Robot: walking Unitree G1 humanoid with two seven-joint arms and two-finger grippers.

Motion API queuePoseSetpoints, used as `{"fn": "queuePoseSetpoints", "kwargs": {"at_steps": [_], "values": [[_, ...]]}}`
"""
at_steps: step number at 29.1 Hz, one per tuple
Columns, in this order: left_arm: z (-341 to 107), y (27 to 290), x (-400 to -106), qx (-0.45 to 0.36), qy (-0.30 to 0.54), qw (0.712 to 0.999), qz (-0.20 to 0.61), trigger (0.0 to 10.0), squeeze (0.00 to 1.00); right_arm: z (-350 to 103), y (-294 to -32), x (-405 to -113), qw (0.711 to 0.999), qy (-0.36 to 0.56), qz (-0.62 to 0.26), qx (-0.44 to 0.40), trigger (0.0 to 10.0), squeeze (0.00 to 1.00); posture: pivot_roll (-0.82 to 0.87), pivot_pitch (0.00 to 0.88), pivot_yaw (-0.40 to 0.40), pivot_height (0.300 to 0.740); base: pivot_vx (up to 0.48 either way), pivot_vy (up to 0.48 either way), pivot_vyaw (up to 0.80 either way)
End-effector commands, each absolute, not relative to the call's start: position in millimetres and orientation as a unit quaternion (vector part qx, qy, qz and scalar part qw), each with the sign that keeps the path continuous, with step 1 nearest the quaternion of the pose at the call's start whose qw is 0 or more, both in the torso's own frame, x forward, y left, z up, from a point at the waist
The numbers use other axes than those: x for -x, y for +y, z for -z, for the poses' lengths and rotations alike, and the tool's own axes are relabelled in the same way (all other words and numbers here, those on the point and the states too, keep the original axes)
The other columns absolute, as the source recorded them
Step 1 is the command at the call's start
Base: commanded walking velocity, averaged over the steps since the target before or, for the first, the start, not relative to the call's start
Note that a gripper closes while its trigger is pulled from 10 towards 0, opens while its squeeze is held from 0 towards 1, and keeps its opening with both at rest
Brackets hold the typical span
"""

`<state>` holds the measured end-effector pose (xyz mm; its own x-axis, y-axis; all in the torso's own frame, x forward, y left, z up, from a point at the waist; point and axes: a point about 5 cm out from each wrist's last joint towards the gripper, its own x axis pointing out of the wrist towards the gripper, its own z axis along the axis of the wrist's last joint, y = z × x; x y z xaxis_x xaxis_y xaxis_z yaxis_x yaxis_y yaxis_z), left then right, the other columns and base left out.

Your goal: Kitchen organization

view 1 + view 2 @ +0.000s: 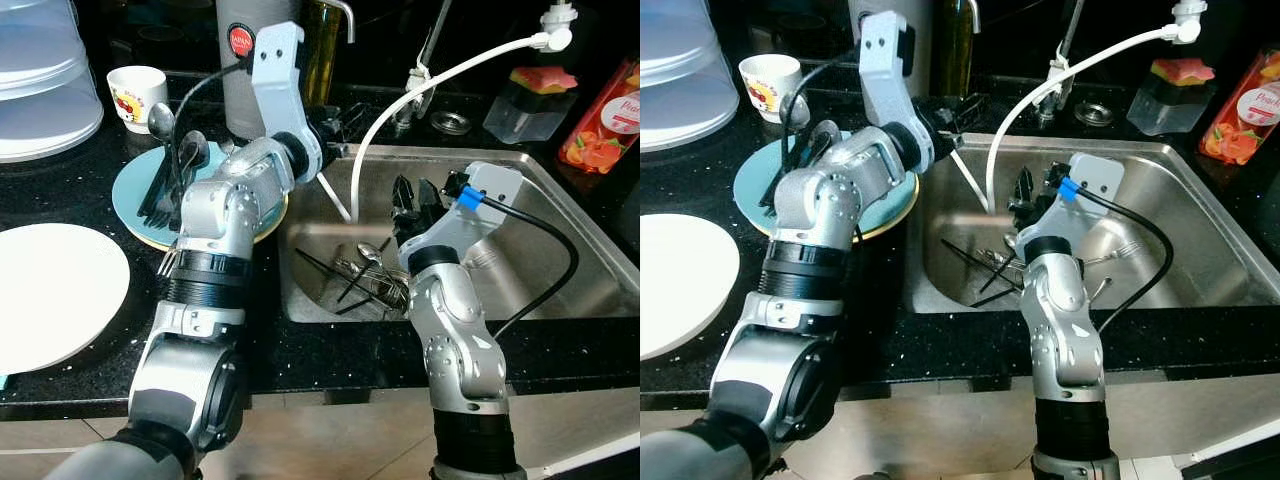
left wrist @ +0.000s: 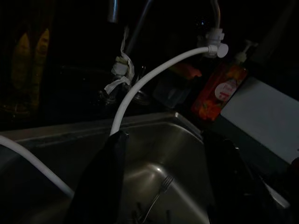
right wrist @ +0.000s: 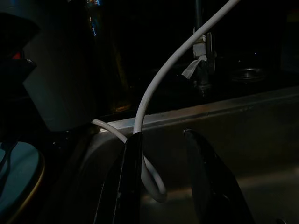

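Several pieces of dark and silver cutlery (image 1: pixel 362 276) lie in a heap on the floor of the steel sink (image 1: pixel 560 200). My right gripper (image 1: pixel 413 192) is above the sink, fingers (image 3: pixel 127 177) open with nothing between them. A blue plate (image 1: pixel 135 195) on the counter left of the sink carries spoons and a black fork (image 1: pixel 172 170). My left gripper (image 1: pixel 340 130) hangs over the sink's back left corner, beside the white hose (image 1: pixel 400 100). In the dark left wrist view its fingers (image 2: pixel 103 182) stand apart and hold nothing.
A white plate (image 1: pixel 50 295) lies at the counter's left edge. A small printed cup (image 1: pixel 137 95) and a grey canister (image 1: pixel 240 60) stand behind the blue plate. A soap dispenser (image 1: pixel 530 100) and an orange pump bottle stand at the back right. The tap (image 1: pixel 425 60) rises behind the sink.
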<state>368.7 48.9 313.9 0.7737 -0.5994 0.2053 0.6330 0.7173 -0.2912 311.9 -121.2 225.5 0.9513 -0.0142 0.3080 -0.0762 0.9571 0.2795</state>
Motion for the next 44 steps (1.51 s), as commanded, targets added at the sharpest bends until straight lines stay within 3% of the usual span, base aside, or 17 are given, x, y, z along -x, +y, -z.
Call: {"fn": "queuePoseSetpoints", "kwargs": {"at_steps": [1,3,4,5,8,15,22,30,37,44], "values": [[-317,49,-367,0.178,-0.055,0.923,0.336,10.0,0.0,-226,-121,-312,0.977,-0.157,-0.017,-0.146,10.0,0.0,0.25,0.058,-0.089,0.74,0.0,0.0,0.0],[-319,53,-369,0.137,-0.068,0.94,0.306,10.0,0.0,-226,-121,-312,0.977,-0.157,-0.017,-0.146,10.0,0.0,0.25,0.06,-0.089,0.74,0.0,0.0,0.0],[-320,57,-368,0.043,-0.081,0.959,0.27,10.0,0.0,-226,-121,-312,0.977,-0.157,-0.017,-0.146,10.0,0.0,0.25,0.062,-0.089,0.74,0.0,0.0,0.0],[-320,57,-368,0.043,-0.081,0.959,0.27,10.0,0.0,-226,-121,-312,0.977,-0.157,-0.017,-0.146,10.0,0.0,0.25,0.062,-0.089,0.74,0.0,0.0,0.0],[-312,69,-356,-0.207,-0.097,0.956,0.184,10.0,0.0,-224,-120,-311,0.977,-0.153,-0.019,-0.148,10.0,0.0,0.26,0.068,-0.089,0.74,0.0,0.0,0.0],[-302,90,-350,-0.22,-0.089,0.969,0.071,10.0,0.0,-224,-118,-311,0.977,-0.152,-0.023,-0.15,10.0,0.0,0.27,0.072,-0.091,0.74,0.0,0.0,0.0],[-294,96,-353,-0.262,-0.099,0.959,0.029,10.0,0.0,-225,-117,-312,0.976,-0.153,-0.031,-0.149,10.0,0.0,0.26,0.069,-0.095,0.74,0.0,0.0,0.0],[-287,89,-350,-0.279,-0.102,0.953,0.053,10.0,0.0,-225,-117,-312,0.976,-0.153,-0.036,-0.148,10.0,0.0,0.26,0.065,-0.099,0.74,0.0,0.0,0.0],[-301,97,-354,-0.21,-0.16,0.948,0.179,10.0,0.0,-224,-116,-311,0.977,-0.153,-0.043,-0.144,10.0,0.0,0.25,0.051,-0.105,0.74,0.0,0.0,0.0],[-292,100,-357,-0.178,-0.191,0.946,0.191,10.0,0.0,-224,-117,-311,0.977,-0.153,-0.043,-0.14,10.0,0.0,0.23,0.041,-0.108,0.74,0.0,0.0,0.0]]}}
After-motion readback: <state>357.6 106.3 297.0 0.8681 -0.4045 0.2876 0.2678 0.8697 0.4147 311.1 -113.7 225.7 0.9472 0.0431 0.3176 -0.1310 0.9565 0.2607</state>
